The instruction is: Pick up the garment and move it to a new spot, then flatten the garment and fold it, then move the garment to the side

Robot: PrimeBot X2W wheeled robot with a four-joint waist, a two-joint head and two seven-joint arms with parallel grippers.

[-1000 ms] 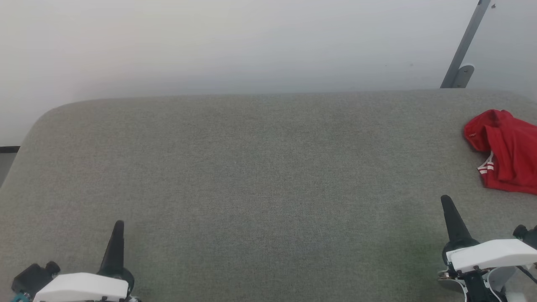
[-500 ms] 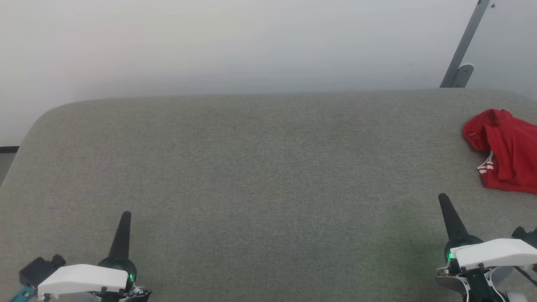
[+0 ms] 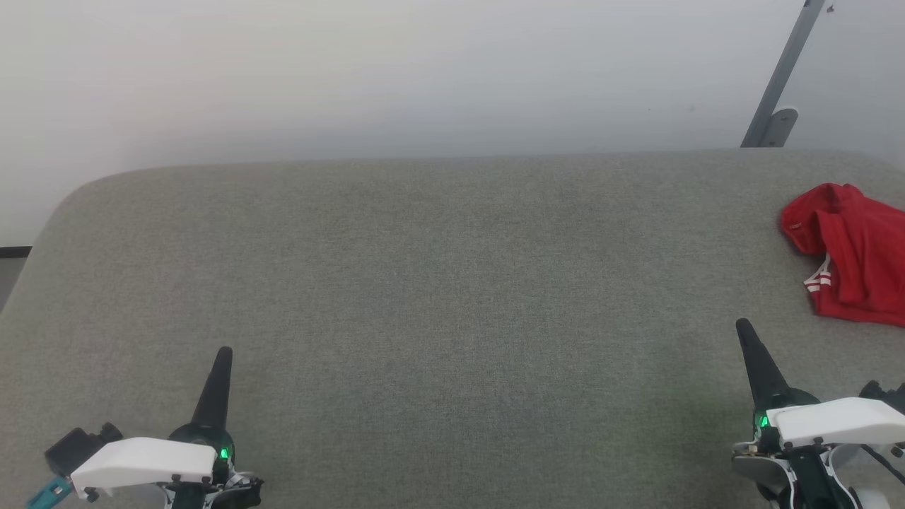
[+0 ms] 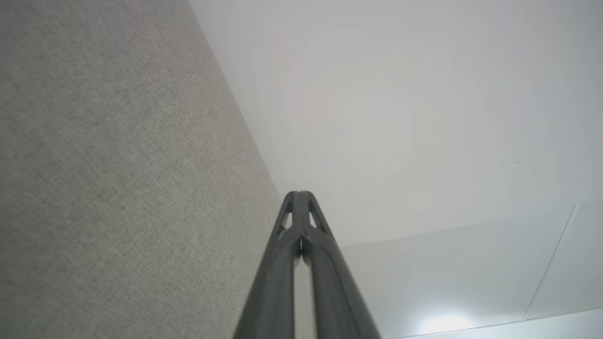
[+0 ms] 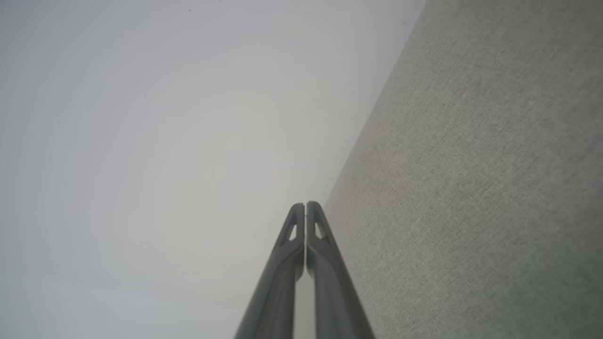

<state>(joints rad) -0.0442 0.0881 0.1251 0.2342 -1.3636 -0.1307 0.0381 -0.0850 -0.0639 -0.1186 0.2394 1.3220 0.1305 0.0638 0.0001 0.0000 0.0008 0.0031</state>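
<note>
Red garment [image 3: 855, 254] lies crumpled at the right side of the grey fabric-topped desk [image 3: 452, 283], white striped trim showing. Left gripper [image 3: 223, 353] near left, fingers pressed together, holding nothing. Right gripper [image 3: 742, 326] near right, likewise closed and empty, apart from the garment.

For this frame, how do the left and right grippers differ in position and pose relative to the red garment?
The right gripper is at the head view's lower right, close to the garment lying at the grey surface's right edge. The left gripper is at the lower left, far across from it. The right gripper tilts toward that view's left, the left gripper toward its right. Both have jaws shut and hold nothing.
</note>
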